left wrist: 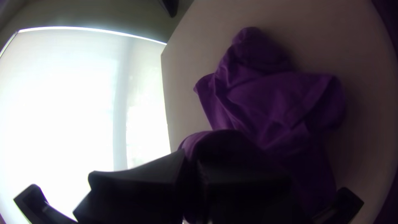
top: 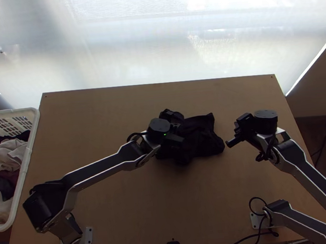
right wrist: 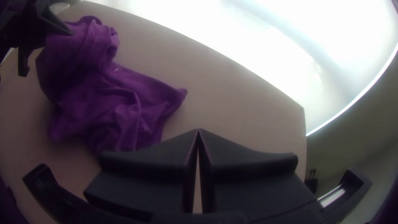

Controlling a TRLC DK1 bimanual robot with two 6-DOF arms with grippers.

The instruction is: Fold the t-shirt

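Note:
My left gripper [top: 175,137] is over the middle of the table in the top view, above the dark t-shirt [top: 203,136], which lies bunched. In the left wrist view, that gripper [left wrist: 192,170] is shut on a fold of the shirt [left wrist: 273,99], seen there as purple. The held part rises from the table while the rest lies crumpled. My right gripper [top: 232,141] stands just right of the cloth in the top view, apart from it. The right wrist view shows this gripper [right wrist: 198,132] with its fingertips together and nothing between them, the shirt [right wrist: 120,103] lying beyond.
A white basket [top: 27,165] of mixed clothes stands against the table's left side. Bare wood of the table [top: 171,212] lies between the arm bases and behind the shirt. Black cables run along the near edge, and a bright translucent sheet hangs beyond the far edge.

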